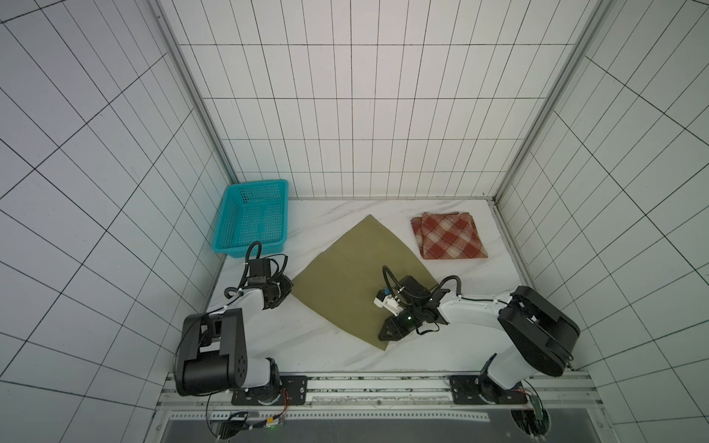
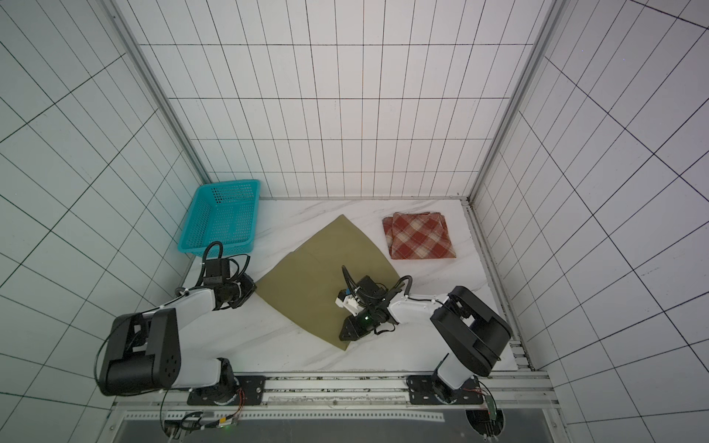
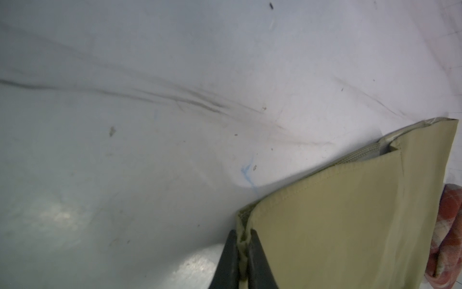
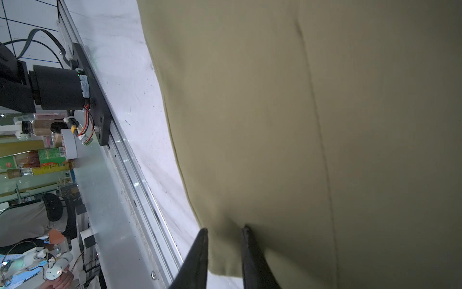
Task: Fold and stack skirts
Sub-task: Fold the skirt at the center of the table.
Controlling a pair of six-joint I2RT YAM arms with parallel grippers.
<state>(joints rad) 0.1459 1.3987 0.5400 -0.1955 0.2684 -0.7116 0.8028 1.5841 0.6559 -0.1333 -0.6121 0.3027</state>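
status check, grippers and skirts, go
Left gripper shut on a corner of the olive skirt. Right gripper with jaws apart, tips at its near edge. Olive skirt lies spread out; plaid skirt folded, far right. Nothing blocking.

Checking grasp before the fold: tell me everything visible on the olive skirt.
The olive skirt is plain khaki woven cloth, spread flat on the table as a skewed diamond, with a stitched band along one edge and one long seam. The left gripper pinches a corner of that band; the right gripper straddles cloth near its front corner, grip unclear. It lies apart from the plaid skirt.
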